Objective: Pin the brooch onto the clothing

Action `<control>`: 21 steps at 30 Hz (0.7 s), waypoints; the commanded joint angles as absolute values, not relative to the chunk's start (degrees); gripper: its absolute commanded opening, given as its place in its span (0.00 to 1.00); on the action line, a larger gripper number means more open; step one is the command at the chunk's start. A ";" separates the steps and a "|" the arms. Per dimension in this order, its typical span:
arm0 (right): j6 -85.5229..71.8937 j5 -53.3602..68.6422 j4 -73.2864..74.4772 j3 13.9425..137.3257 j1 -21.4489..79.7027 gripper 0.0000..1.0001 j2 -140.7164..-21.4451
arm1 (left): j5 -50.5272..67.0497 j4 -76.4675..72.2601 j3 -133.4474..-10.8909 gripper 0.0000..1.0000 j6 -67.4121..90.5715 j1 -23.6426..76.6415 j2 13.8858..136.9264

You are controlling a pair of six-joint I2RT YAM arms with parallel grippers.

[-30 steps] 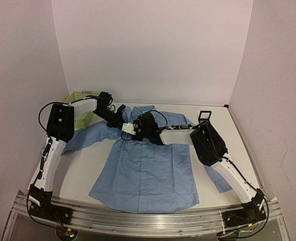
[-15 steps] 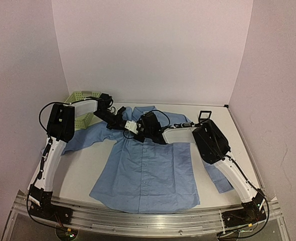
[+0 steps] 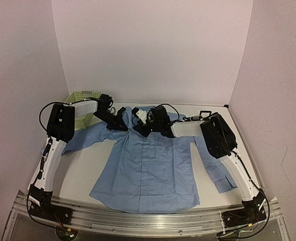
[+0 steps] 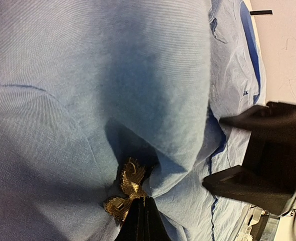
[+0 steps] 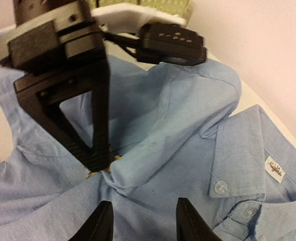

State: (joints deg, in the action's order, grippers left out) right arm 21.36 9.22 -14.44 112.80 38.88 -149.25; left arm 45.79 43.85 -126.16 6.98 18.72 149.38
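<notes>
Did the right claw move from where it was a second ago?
Yes. The right claw slid toward the far wall and slightly right, farther from the green basket.

The top external camera looks down from high behind the near edge over the whole table [image 3: 83,173] and shirt [image 3: 148,165]. The left wrist camera sits very near the cloth at the brooch [image 4: 129,187]. The right wrist camera, farther back, faces the left gripper [image 5: 98,164]; both wrist views share that spot.
</notes>
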 commanded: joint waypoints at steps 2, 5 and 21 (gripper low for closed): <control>-1.88 19.26 -18.08 117.13 36.56 0.50 -147.51 | 42.98 42.49 -125.27 0.00 6.42 18.99 148.87; -11.58 21.01 -18.28 119.81 35.66 0.53 -150.21 | 42.72 42.28 -125.24 0.00 6.41 18.98 148.80; -21.10 22.39 -17.78 123.31 37.25 0.57 -156.78 | 42.34 41.57 -124.55 0.00 6.52 18.99 148.39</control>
State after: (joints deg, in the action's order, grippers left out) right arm -19.08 22.72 -17.44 120.48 36.08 -154.21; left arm 45.21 42.85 -125.84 6.96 18.83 149.38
